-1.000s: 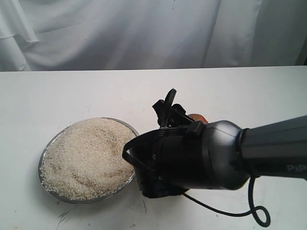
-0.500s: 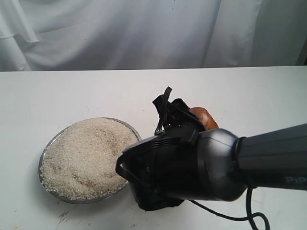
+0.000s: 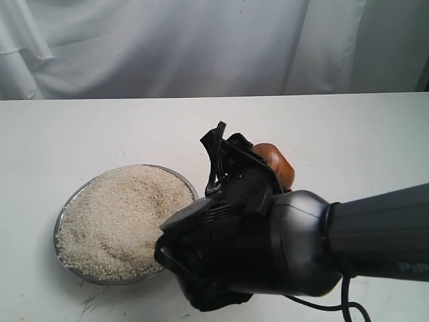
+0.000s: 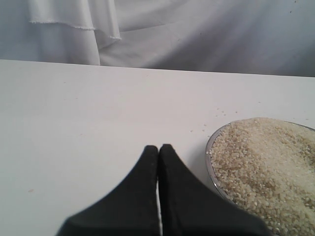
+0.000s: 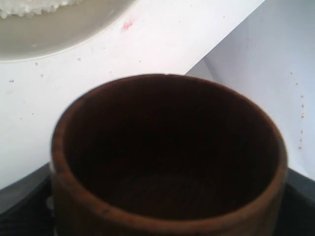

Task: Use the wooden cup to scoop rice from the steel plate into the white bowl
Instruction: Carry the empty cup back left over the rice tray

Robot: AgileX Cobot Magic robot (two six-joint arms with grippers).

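Observation:
The steel plate lies at the left of the table, heaped with rice; the left wrist view shows its rim and rice too. My right gripper is shut on the wooden cup, held tilted just right of the plate. Seen from the right wrist, the cup is dark and empty inside. The white bowl, with rice in it, lies beyond the cup; my arm hides it in the exterior view. My left gripper is shut and empty, beside the plate.
My bulky right arm covers the front centre and right of the table. Its black cable hangs at the front right. A white curtain closes off the back. Stray grains dot the tabletop near the plate.
My right arm has shifted left toward the plate with the cup in its grip, and more of the cup now shows above the wrist. The plate and rice have not moved.

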